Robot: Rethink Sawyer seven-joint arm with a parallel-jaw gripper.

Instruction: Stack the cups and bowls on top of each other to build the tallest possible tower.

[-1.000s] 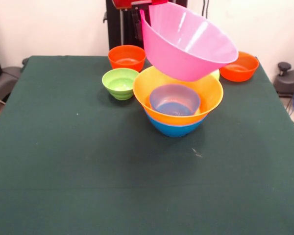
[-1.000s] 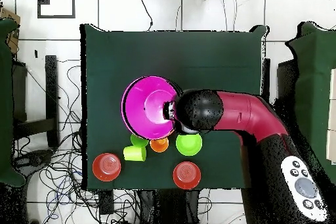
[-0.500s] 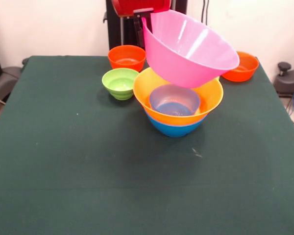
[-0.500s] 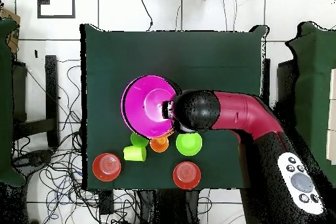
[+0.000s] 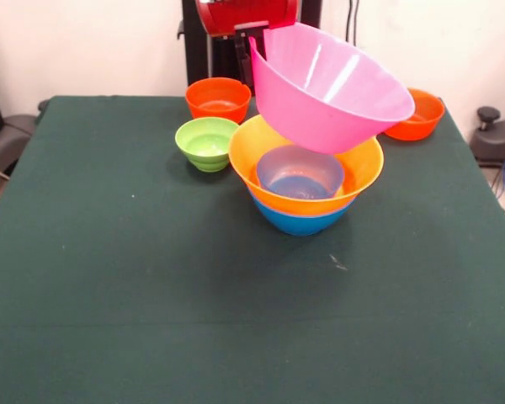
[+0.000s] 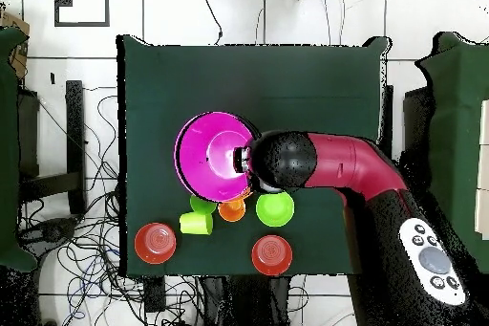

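My gripper [image 5: 254, 49] is shut on the rim of the large pink bowl [image 5: 328, 84] and holds it tilted just above the tower. The tower is a yellow-orange bowl [image 5: 362, 164] nested in a blue bowl [image 5: 301, 221], with a small blue bowl [image 5: 300, 172] inside. In the overhead view the pink bowl [image 6: 215, 155] covers the tower, with the gripper [image 6: 246, 162] at its edge. A lime-yellow cup [image 6: 196, 223], a green cup [image 6: 201, 205] and an orange cup [image 6: 231, 210] sit beside it; the front view hides them.
A small green bowl [image 5: 206, 141] and a small orange bowl [image 5: 218, 98] stand left of the tower on the green table [image 5: 109, 295]. Another orange bowl [image 5: 412, 114] is at the far right. The red arm [image 6: 334, 164] reaches across the table.
The arm has come down a little, lowering the tilted pink bowl closer to the yellow-orange bowl. The other bowls and cups have not moved.
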